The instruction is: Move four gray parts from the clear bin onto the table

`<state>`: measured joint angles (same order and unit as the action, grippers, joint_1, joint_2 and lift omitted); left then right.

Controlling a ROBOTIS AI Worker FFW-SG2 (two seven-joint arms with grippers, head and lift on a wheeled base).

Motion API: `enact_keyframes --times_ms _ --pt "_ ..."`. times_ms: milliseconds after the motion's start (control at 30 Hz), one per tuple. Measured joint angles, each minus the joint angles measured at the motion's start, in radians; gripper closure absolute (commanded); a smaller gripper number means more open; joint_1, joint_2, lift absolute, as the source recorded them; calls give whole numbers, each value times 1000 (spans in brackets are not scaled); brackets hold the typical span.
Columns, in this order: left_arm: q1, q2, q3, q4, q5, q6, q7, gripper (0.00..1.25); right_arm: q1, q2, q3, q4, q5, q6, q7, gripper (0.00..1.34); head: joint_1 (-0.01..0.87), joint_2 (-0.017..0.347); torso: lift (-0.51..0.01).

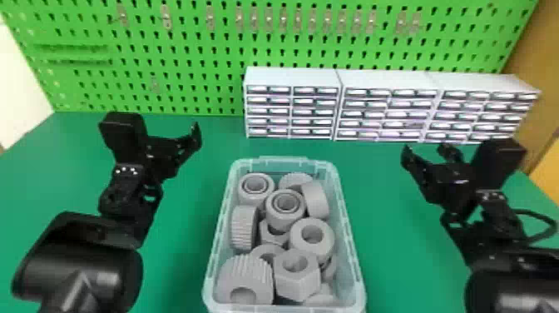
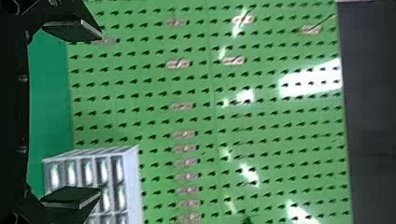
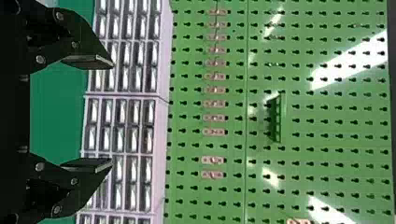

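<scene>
From above, the head camera looks forward and down at the desk (image 1: 179,249) — both wrist cameras, turned sideways, face the pegboard (image 1: 224,62) from nearer — and all three catch the drawers (image 1: 291,111).

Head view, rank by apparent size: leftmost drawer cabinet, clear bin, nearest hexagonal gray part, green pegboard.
Largest to smallest, as they look in the head view:
1. green pegboard
2. clear bin
3. leftmost drawer cabinet
4. nearest hexagonal gray part
No close calls by look; true sizes may rank differently, since the bin sits nearer the camera.
</scene>
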<state>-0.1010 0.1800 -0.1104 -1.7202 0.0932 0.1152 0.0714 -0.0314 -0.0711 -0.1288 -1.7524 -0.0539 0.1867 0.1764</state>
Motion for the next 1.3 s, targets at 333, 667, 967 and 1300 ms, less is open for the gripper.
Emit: enact_keyframes --times_ms 333,667,967,1300 --pt "-9 -20 -4 40 6 4 -13 111 4 -13 44 26 12 13 0 515 678 34 -50" --pt "-10 -18 -6 42 -13 -24 -33 111 0 -7 44 29 -1 16 -1 515 678 34 -50" --pt "-8 -16 10 30 -33 -42 -42 111 -10 -8 53 25 -4 16 0 515 678 34 -50" --pt "6 -17 19 15 -41 -54 -42 111 -11 -10 58 13 -13 19 -1 515 678 34 -50"
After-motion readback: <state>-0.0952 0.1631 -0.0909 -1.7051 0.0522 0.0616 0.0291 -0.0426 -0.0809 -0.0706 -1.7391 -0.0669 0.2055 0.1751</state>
